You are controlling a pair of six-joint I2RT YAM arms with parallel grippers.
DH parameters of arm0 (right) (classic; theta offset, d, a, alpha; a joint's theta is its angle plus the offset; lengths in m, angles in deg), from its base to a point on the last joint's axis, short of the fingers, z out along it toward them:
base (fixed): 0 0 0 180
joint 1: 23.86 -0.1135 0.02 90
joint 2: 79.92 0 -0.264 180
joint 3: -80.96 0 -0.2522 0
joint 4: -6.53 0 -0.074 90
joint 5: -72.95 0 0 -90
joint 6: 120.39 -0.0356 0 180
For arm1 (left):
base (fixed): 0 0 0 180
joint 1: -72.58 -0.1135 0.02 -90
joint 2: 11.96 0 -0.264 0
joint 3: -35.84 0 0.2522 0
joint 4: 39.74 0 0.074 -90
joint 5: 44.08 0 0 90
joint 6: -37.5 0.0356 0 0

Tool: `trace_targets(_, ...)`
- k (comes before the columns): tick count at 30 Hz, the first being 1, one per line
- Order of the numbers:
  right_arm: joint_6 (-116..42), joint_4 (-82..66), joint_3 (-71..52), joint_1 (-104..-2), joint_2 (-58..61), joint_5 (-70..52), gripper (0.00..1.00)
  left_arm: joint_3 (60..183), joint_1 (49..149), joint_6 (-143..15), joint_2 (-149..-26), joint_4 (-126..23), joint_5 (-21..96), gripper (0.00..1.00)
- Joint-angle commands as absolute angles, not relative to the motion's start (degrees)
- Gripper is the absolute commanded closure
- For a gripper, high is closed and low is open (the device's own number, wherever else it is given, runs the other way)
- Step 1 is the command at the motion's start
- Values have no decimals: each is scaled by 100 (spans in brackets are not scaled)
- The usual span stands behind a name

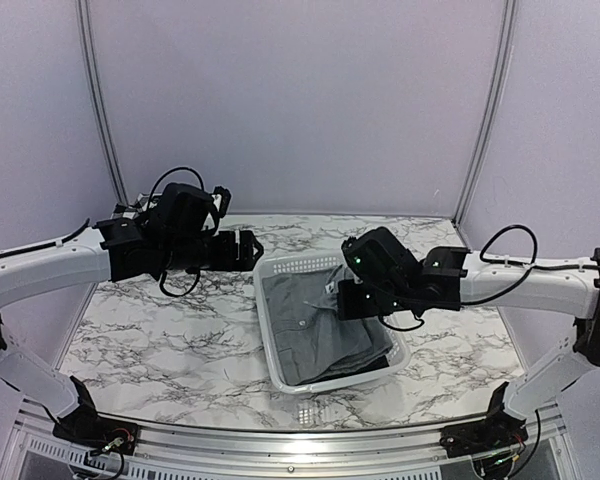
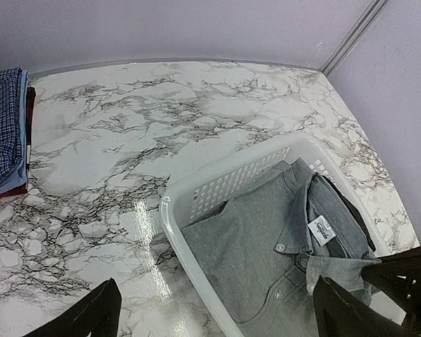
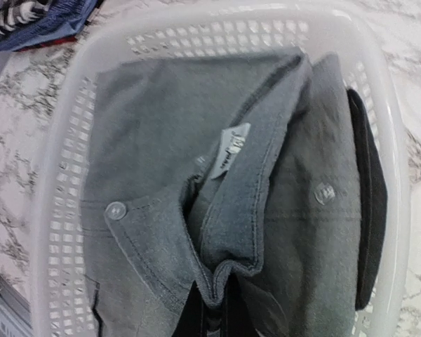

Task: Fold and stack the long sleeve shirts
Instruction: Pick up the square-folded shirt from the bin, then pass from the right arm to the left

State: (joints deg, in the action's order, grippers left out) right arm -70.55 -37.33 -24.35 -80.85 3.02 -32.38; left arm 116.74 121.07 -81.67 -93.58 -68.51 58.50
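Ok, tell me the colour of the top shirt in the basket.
Plain mid-grey; the shirt shows best in the right wrist view.

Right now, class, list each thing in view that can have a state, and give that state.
basket, upright
grey shirt, folded, in basket
dark shirt, in basket, mostly covered
checked shirt, folded, on table
left pincer, open, empty
right pincer, shut on grey shirt's collar

The grey shirt (image 3: pixel 147 133) is matt woven cloth with a fine grain, and its buttons (image 3: pixel 116 209) are smooth and faintly shiny. The basket (image 3: pixel 56 232) is smooth white plastic with a dull sheen. The marble-patterned table (image 2: pixel 196 112) is glossy, showing glare. The checked shirt (image 2: pixel 1 133) is soft matt cloth. The rail (image 1: pixel 280 435) at the table's near edge is bare metal.
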Motion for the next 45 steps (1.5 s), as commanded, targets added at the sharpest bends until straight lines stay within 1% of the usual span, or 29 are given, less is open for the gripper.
trace_targets(1, -6468, -2832, -1742, -8068, 443, -2963, 100, 11346, 12120, -8025, -8946, -6559, 5250, 2)
trace_targets(5, -6206, -2554, -1055, -8055, 830, -2661, 100, 10942, 12135, -7948, -8740, -6030, 4393, 1)
trace_targets(8, -6220, -2227, -694, -7976, 1096, -2269, 100, 10665, 12162, -8041, -8614, -5608, 4059, 1)
trace_targets(16, -6291, -1918, 456, -7931, 1820, -1401, 100, 10647, 12370, -8180, -8946, -5086, 4179, 1)
trace_targets(20, -6256, -2014, 715, -7929, 1929, -1363, 100, 10723, 12458, -8382, -9214, -4832, 4364, 1)
trace_targets(23, -6252, -2021, 727, -7931, 1890, -1395, 100, 10900, 12490, -8482, -9462, -4888, 4946, 1)
trace_targets(27, -6229, -2084, 715, -7910, 1787, -1537, 100, 11035, 12551, -8549, -9641, -4624, 5133, 6)
trace_targets(29, -6225, -2045, 630, -7912, 1721, -1546, 100, 11064, 12570, -8588, -9716, -4385, 5107, 16)
trace_targets(30, -6229, -2042, 584, -7906, 1682, -1574, 100, 11079, 12579, -8604, -9744, -4289, 5080, 23)
trace_targets(31, -6229, -2055, 534, -7879, 1646, -1601, 100, 11109, 12590, -8615, -9778, -4238, 5106, 34)
trace_targets(33, -6230, -2059, 393, -7841, 1531, -1669, 100, 11197, 12593, -8589, -9816, -4219, 5250, 64)
trace_targets(34, -6229, -2059, 310, -7803, 1456, -1677, 100, 11230, 12593, -8573, -9811, -4227, 5365, 84)
trace_targets(35, -6229, -2059, 214, -7758, 1366, -1766, 98, 11258, 12593, -8549, -9790, -4240, 5479, 96)
trace_targets(36, -6223, -2082, 123, -7713, 1274, -1892, 93, 11288, 12593, -8507, -9746, -4255, 5627, 100)
trace_targets(38, -6178, -2214, -18, -7625, 1101, -2115, 79, 11350, 12593, -8385, -9629, -4269, 5878, 100)
trace_targets(40, -6090, -2374, -170, -7524, 916, -2283, 66, 11488, 12593, -8211, -9515, -4282, 6060, 100)
trace_targets(42, -6052, -2538, -342, -7380, 749, -2382, 58, 11757, 12593, -7933, -9457, -4383, 6157, 100)
trace_targets(45, -6001, -2667, -768, -7136, 371, -2522, 43, 12221, 12585, -7619, -9396, -4441, 6238, 100)
